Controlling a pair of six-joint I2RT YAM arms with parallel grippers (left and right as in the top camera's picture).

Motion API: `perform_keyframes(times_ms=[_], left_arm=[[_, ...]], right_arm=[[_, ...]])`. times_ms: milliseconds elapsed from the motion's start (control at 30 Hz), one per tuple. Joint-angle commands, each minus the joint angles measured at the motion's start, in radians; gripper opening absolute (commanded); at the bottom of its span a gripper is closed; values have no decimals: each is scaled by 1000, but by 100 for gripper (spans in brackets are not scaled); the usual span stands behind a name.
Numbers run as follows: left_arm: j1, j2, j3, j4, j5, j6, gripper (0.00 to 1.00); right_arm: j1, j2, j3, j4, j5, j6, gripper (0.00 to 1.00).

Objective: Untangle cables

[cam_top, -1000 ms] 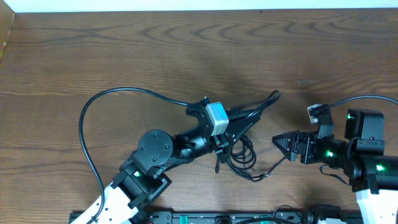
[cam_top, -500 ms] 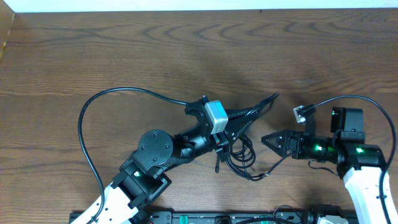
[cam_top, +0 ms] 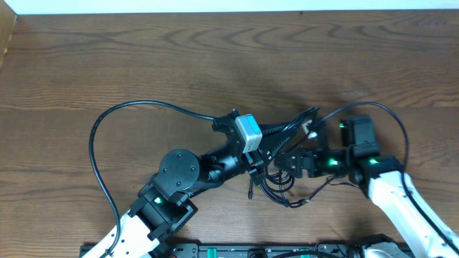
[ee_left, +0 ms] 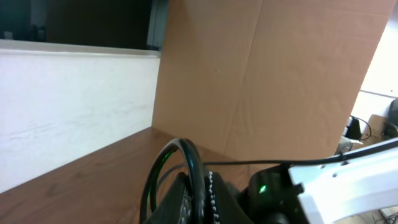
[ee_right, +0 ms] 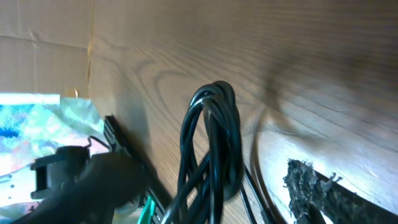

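Here the left gripper [cam_top: 281, 140] pinches a strand of the cables [cam_top: 278, 183] (their bunch hangs in the air below it), while the right gripper [cam_top: 288, 162], jaws spread wide, sits close beside them.

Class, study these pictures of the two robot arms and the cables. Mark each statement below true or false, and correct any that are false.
1. The cables are black. True.
2. The right gripper is closed tight. False: its jaws stand open.
3. The left gripper is shut. True.
4. The right gripper is far away from the cables. False: it is right beside the bundle, facing it.
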Motion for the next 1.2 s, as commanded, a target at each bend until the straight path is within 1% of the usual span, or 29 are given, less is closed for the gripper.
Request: perform_keyframes(times_ms=[0, 67, 100, 133, 167, 233, 267, 367, 433, 567, 700, 833, 1000, 1100, 1167], left_arm=[[5, -1, 15, 12, -10, 2, 7], [5, -1, 15, 12, -10, 2, 7], [5, -1, 15, 12, -9, 1, 7], [5, -1, 15, 11, -9, 1, 7], [5, -1, 15, 11, -9, 1, 7], [5, -2, 15, 11, -10, 2, 7], [5, -2, 15, 11, -10, 1, 8], [5, -8, 15, 2, -13, 2, 7], [5, -17, 15, -27, -51, 2, 7], [5, -47, 15, -137, -216, 1, 7], [5, -71, 15, -241, -353, -26, 8], [5, -76, 15, -346, -455, -96, 8], [5, -75, 15, -460, -514, -192, 7], [5, -71, 15, -504, -514, -224, 7], [5, -71, 15, -528, -512, -224, 8]], right_arm=[[61, 59, -6, 39, 121, 100, 80], [93, 98, -6, 64, 164, 125, 76], [109, 120, -6, 82, 166, 124, 72], [120, 138, -6, 95, 166, 124, 64], [128, 153, -6, 108, 166, 124, 54], [132, 175, -6, 122, 166, 124, 13], [130, 180, -6, 124, 166, 124, 1], [114, 173, -6, 123, 166, 124, 1], [97, 162, -6, 122, 166, 124, 1], [44, 113, -6, 111, 165, 124, 1], [-14, 34, -6, 113, 161, 124, 1], [-74, -86, -6, 129, 162, 122, 1], [-125, -262, -6, 222, 163, 111, 1], [-135, -367, -6, 307, 165, 92, 1], [-134, -414, -6, 350, 174, 93, 1]])
